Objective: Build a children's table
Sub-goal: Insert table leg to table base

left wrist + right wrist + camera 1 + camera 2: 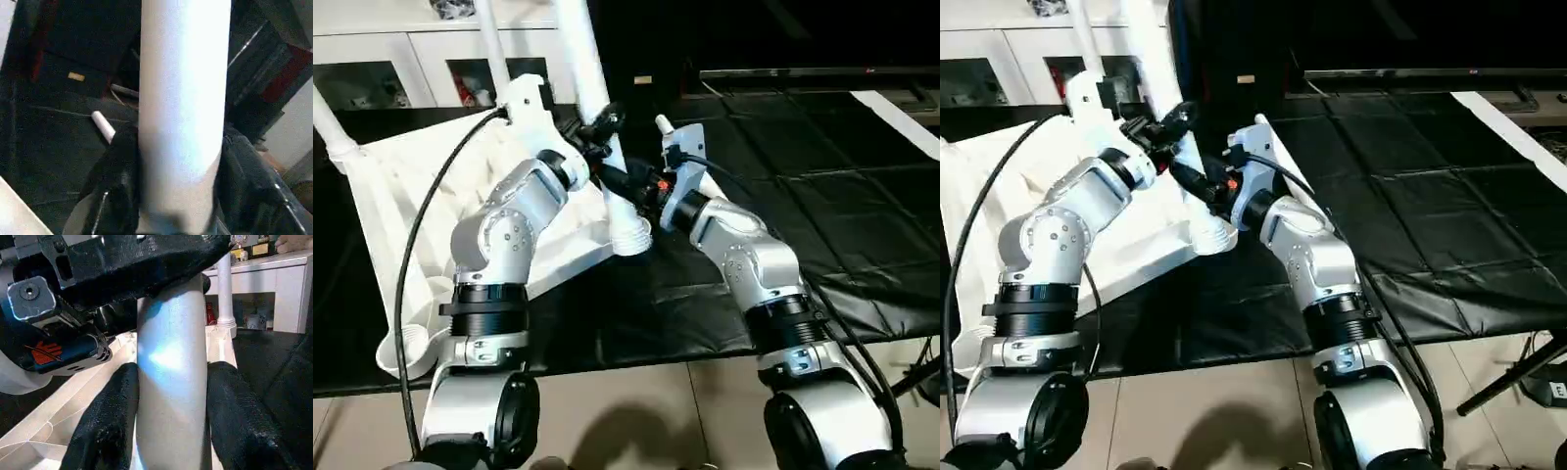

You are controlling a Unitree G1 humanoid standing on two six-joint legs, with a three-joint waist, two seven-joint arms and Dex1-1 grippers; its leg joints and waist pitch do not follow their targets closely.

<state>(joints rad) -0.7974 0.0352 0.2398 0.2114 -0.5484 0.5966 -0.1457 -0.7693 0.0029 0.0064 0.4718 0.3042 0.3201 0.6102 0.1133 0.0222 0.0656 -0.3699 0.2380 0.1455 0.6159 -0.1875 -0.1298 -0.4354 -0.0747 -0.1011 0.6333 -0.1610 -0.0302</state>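
The white table top (401,196) lies underside up and tilted on the black mat. Two white legs stand in its sockets, one at the far corner (489,39) and one at the left corner (328,122). A third leg (579,49) rises steeply, with its threaded lower end (631,235) at the near right corner of the top. My left gripper (599,129) is shut on this leg higher up, its black fingers (117,186) on both sides. Just below it, my right gripper (628,186) is shut on the same leg (171,382), fingers (107,426) pressed against it.
A white glass-door cabinet (372,83) stands behind the table top. The black mat (803,176) stretches to the right, with a long dark bar (822,73) at its far edge. An empty corner socket (406,348) sits near the mat's front edge, beside pale floor.
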